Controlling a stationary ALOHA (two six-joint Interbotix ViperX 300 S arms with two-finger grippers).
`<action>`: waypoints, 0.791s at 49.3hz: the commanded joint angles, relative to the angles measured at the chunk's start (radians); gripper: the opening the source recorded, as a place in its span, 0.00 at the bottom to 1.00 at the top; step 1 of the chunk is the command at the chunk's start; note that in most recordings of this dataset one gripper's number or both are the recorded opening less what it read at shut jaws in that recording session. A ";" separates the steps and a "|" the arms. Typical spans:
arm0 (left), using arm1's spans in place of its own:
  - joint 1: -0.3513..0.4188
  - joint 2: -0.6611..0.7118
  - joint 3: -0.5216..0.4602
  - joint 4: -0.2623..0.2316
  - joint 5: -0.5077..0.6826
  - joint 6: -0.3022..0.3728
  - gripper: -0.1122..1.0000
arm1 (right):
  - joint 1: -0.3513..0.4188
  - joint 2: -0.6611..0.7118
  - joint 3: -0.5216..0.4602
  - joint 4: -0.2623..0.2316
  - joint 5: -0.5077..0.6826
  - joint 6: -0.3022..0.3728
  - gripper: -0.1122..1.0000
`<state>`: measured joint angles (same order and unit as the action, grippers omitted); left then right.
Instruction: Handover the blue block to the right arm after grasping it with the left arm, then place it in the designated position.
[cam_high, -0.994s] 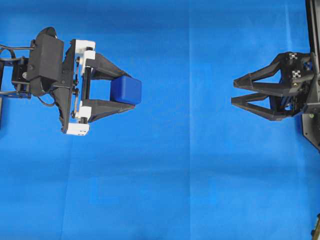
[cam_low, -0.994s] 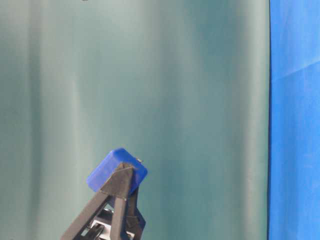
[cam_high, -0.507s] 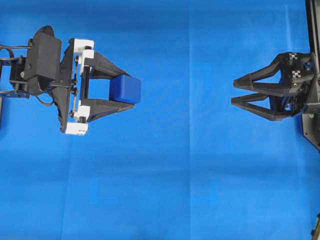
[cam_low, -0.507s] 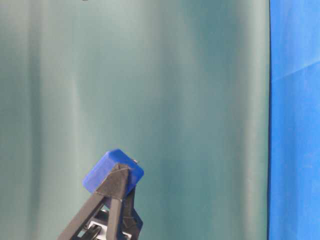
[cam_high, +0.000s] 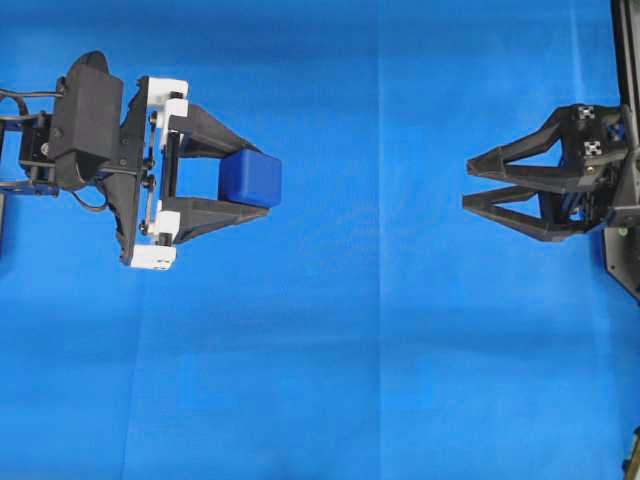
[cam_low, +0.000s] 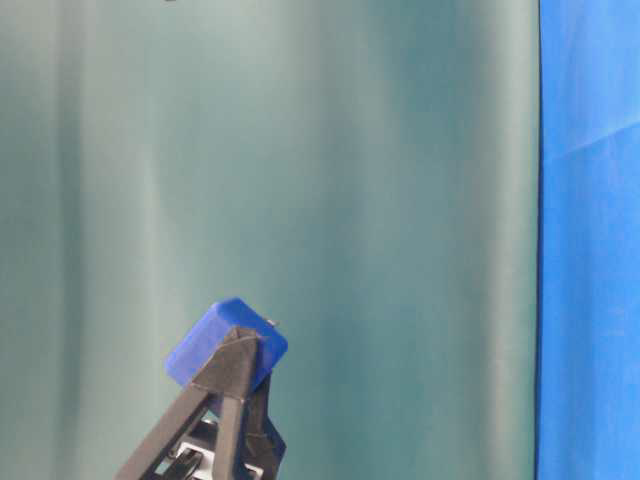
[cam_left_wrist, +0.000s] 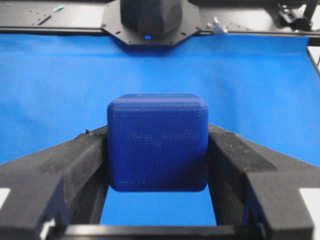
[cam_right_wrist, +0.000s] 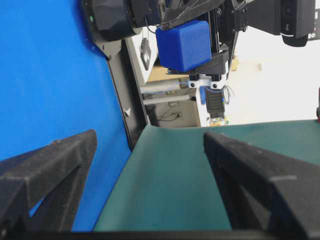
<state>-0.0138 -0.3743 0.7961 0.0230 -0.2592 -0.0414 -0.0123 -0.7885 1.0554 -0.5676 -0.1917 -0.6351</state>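
Note:
The blue block (cam_high: 250, 178) is a small dark-blue cube pinched between the two black fingers of my left gripper (cam_high: 257, 181), raised above the cloth at the left. The left wrist view fills with the block (cam_left_wrist: 157, 142), a finger pressed against each side. From table level the block (cam_low: 205, 340) sits at the tip of the left fingers (cam_low: 232, 365). My right gripper (cam_high: 467, 186) hangs open at the right, rolled on its side, tips pointing left toward the block with a wide gap of cloth between. In the right wrist view the block (cam_right_wrist: 184, 45) shows far ahead, above the open right gripper (cam_right_wrist: 150, 145).
Bright blue cloth (cam_high: 330, 350) covers the table. A black frame rail (cam_high: 625, 60) runs down the right edge. A dark teal backdrop (cam_low: 350, 180) fills the table-level view. The right arm's base (cam_left_wrist: 150, 20) sits at the far end of the cloth.
The left gripper with the block shifted very slightly left and up a second ago, then held still. The right gripper has not moved.

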 joint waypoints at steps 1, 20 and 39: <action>0.002 -0.018 -0.015 -0.002 -0.011 -0.002 0.54 | 0.002 0.002 -0.023 -0.002 -0.003 0.003 0.95; 0.002 -0.018 -0.015 -0.002 -0.011 -0.002 0.54 | 0.002 0.002 -0.023 -0.002 -0.003 0.003 0.95; 0.002 -0.017 -0.017 -0.002 -0.011 -0.003 0.54 | -0.002 0.149 -0.132 -0.002 -0.009 0.000 0.95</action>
<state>-0.0138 -0.3758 0.7961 0.0230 -0.2592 -0.0430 -0.0138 -0.6734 0.9787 -0.5676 -0.1933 -0.6366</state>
